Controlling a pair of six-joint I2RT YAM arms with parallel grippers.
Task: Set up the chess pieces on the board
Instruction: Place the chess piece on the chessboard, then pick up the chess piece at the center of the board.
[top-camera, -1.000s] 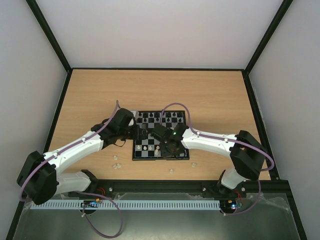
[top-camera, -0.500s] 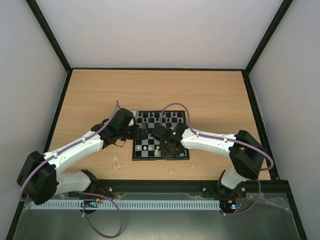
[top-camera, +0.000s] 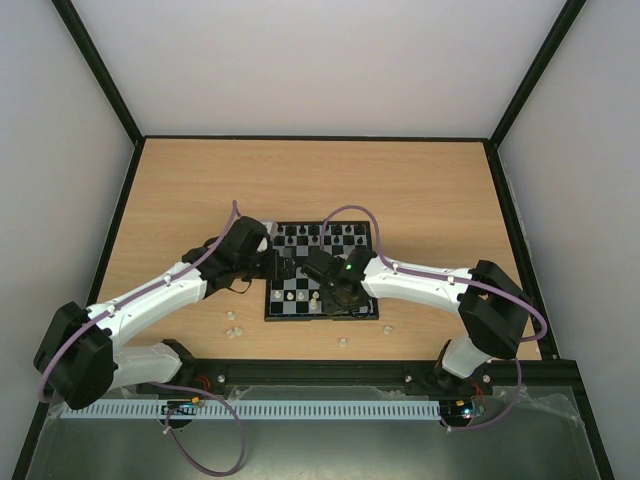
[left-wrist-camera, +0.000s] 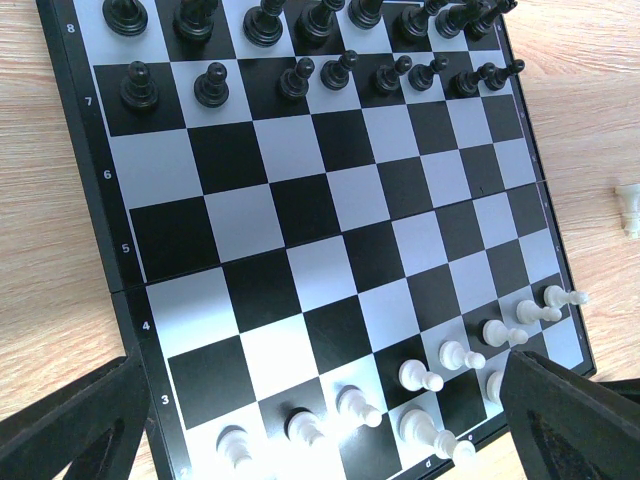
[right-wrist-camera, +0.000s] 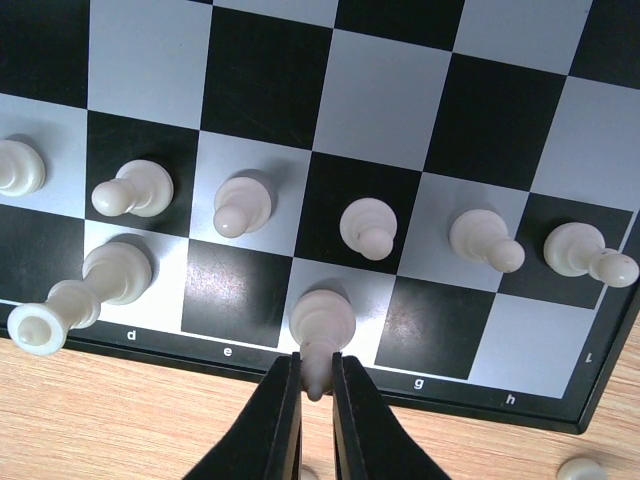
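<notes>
Nothing has visibly moved over the last second: the right gripper (right-wrist-camera: 315, 385) stays pinched on a cream piece (right-wrist-camera: 322, 318) standing in the near-edge row of the board (right-wrist-camera: 460, 392), so a lift seems due, while the left gripper (left-wrist-camera: 322, 365) hangs wide open and empty above the board.

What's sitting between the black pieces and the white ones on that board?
Nothing. In the left wrist view, only bare squares of the board separate the black pieces from the white pieces. No piece stands in the middle rows.
</notes>
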